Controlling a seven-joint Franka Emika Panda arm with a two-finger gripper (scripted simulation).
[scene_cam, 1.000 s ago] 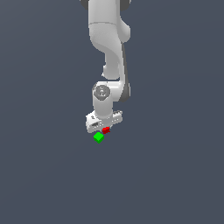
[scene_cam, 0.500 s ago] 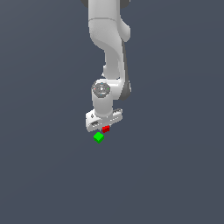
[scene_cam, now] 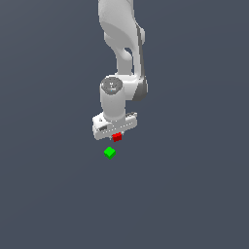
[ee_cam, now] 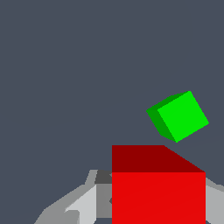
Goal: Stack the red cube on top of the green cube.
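The white gripper [scene_cam: 115,134] of the Panda arm [scene_cam: 121,48] hangs near the middle of the exterior view, and it is closed on the red cube [scene_cam: 117,137], which sits between its fingers just under the flat white hand. In the wrist view the red cube [ee_cam: 158,183] fills the space between the two pale grey fingers [ee_cam: 83,203], with a finger at each of its sides. The cube is plain, with sharp edges and flat, smooth faces without any texture; its top face looks brighter red than its side faces.

The green cube [scene_cam: 109,152] lies on the floor [scene_cam: 53,194], a little below the red cube and slightly toward the exterior view's left, apart from it and not touching. In the wrist view the green cube [ee_cam: 178,116] is turned at an angle to the red one. It has the same plain, smooth shape and the same size.

Compared with one second ago, the gripper and the red cube are a little higher, so the gap to the green cube is bigger; the green cube did not move.

The floor is a uniform dark blue-grey, matte surface, without edges or walls visible.
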